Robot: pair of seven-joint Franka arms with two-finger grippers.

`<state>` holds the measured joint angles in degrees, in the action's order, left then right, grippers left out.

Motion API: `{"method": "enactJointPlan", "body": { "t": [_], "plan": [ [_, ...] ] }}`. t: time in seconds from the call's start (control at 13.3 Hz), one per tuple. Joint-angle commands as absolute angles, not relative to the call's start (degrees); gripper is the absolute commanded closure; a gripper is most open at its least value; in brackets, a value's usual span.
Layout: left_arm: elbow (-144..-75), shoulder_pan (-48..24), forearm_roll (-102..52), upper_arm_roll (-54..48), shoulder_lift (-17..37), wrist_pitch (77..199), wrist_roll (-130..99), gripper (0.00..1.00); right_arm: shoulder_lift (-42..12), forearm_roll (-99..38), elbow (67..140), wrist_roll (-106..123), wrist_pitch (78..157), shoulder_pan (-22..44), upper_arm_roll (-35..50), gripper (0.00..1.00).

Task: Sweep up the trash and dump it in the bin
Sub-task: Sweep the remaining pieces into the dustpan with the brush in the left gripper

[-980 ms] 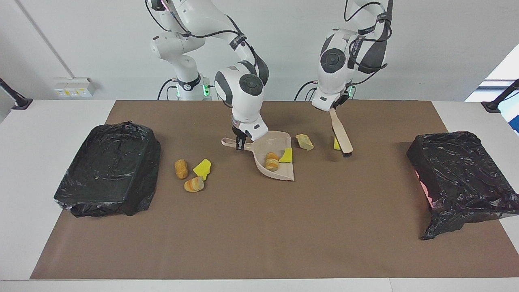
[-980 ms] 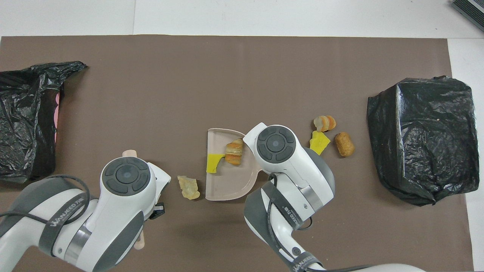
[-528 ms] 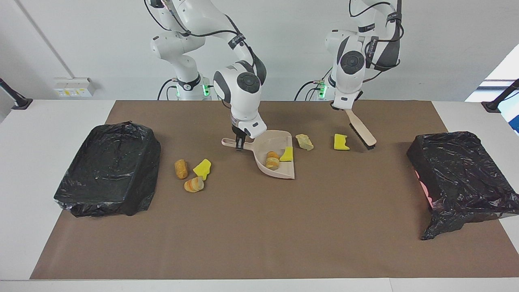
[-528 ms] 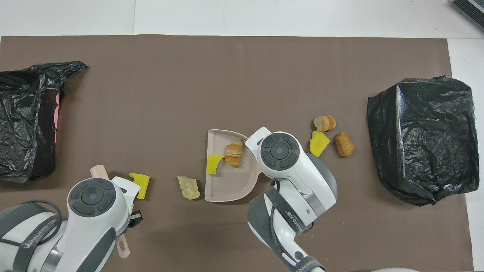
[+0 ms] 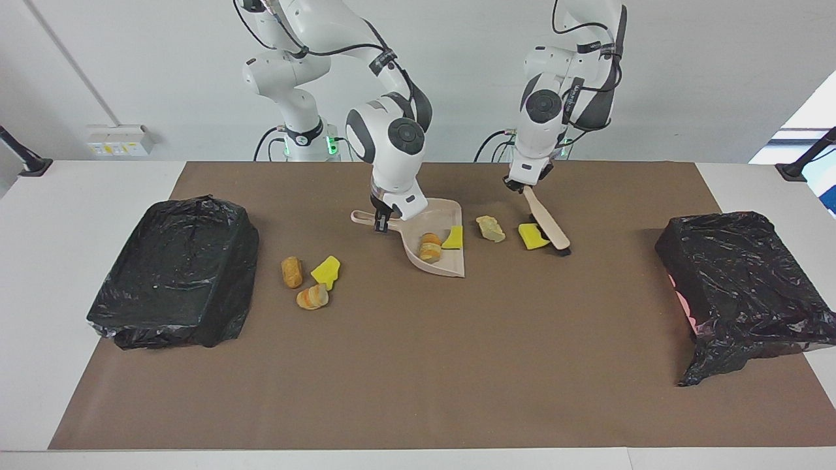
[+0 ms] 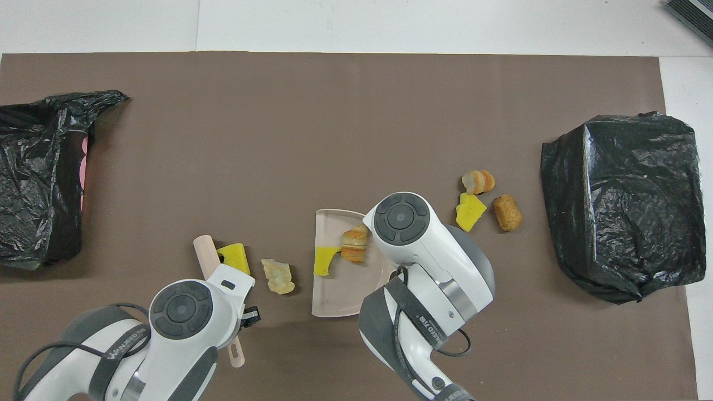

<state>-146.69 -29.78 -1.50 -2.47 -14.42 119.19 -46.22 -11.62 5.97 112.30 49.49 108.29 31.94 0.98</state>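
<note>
Seven scraps: the trash lay in a band at and just below the middle of the facing view. Two pieces were in the pan, two were beside its lip, and three were apart toward the right arm's end.
In the pan: one bread-like piece (image 5: 430,247) and one yellow chunk (image 5: 453,237) sat on the beige dustpan (image 5: 455,269), near the frame's centre.
Right pincer: my right gripper (image 5: 381,223) was pinched onto the dustpan's handle. That turned the pan's open lip toward the brush, to catch what came along.
Left pincer: my left gripper (image 5: 520,186) was clamped on the brush (image 5: 547,225), whose handle slanted down so the bristle end reached the brown mat (image 5: 418,365).
Next to go: a second yellow chunk (image 5: 532,235) touched the brush head on the pan's side. A pale chunk (image 5: 490,228) lay between it and the lip, lined up, I judged, for one push.
Waiting cluster: a bread roll (image 5: 291,271), a yellow wedge (image 5: 326,269) and a sliced piece (image 5: 313,297) lay close together near one black-bagged bin (image 5: 173,274).
Other bin: a second bagged bin (image 5: 738,274) stood at the left arm's end, well apart from the brush.
Progress: I judged the sweeping under half done and the dumping not yet begun.
</note>
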Motion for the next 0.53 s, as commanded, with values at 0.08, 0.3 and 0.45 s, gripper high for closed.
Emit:
{"method": "enactJointPlan", "body": {
  "t": [0.08,0.3,0.45],
  "plan": [
    [-142.6,-37.4,-9.6,-2.0,-7.0,130.0,-44.4,1.00,-11.1,7.2,112.3,47.7,106.9,32.0,1.1,1.00],
    [-140.5,-41.2,-13.9,-2.5,-6.1,131.0,-37.4,1.00,-11.2,6.9,112.5,47.7,107.3,31.4,1.1,1.00],
    [-139.8,-44.2,-15.6,-2.5,-6.1,131.1,-33.9,1.00,-11.3,6.6,112.6,47.5,107.3,31.3,1.1,1.00]
  ]
}}
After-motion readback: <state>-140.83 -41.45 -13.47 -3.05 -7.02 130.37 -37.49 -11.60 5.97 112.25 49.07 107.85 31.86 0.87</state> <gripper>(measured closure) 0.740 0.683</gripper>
